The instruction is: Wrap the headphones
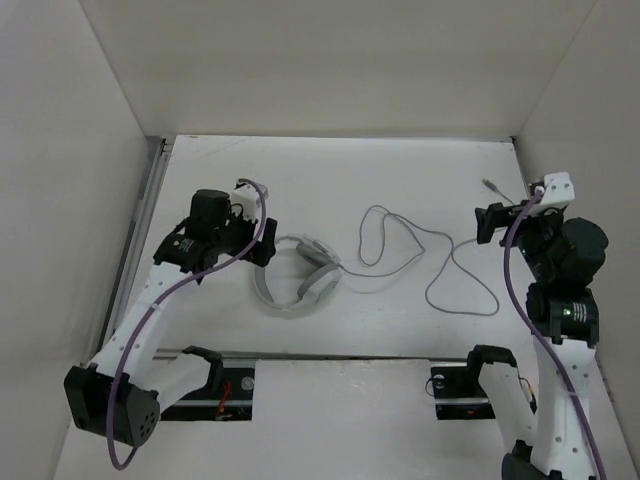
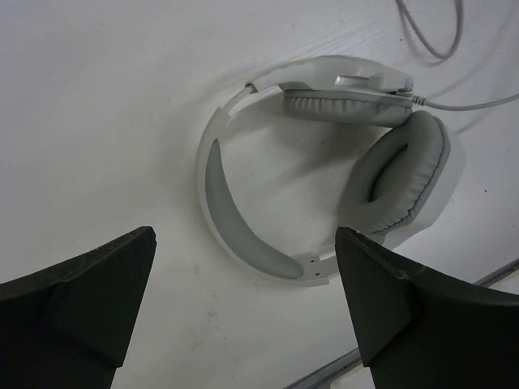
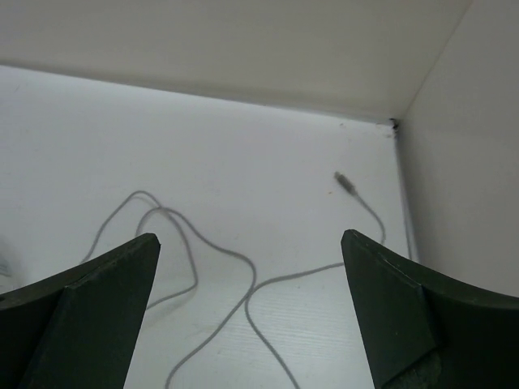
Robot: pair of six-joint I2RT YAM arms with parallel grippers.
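Observation:
The light grey headphones (image 1: 298, 280) lie flat on the white table, left of centre, headband toward the left and both earcups on the right. Their thin grey cable (image 1: 440, 262) runs right in loose loops and ends in a small plug (image 1: 489, 185) at the far right. My left gripper (image 1: 264, 224) is open and empty, just left of and above the headband; the left wrist view shows the headphones (image 2: 243, 231) between its spread jaws (image 2: 243, 243). My right gripper (image 1: 489, 222) is open and empty above the cable (image 3: 253, 279), with the plug (image 3: 345, 183) just beyond it.
White walls enclose the table at the back, left and right; the right wall (image 3: 462, 162) is close to my right gripper. A metal rail (image 1: 140, 240) runs along the left side. The arm bases (image 1: 215, 385) sit on the near edge strip (image 2: 486, 279).

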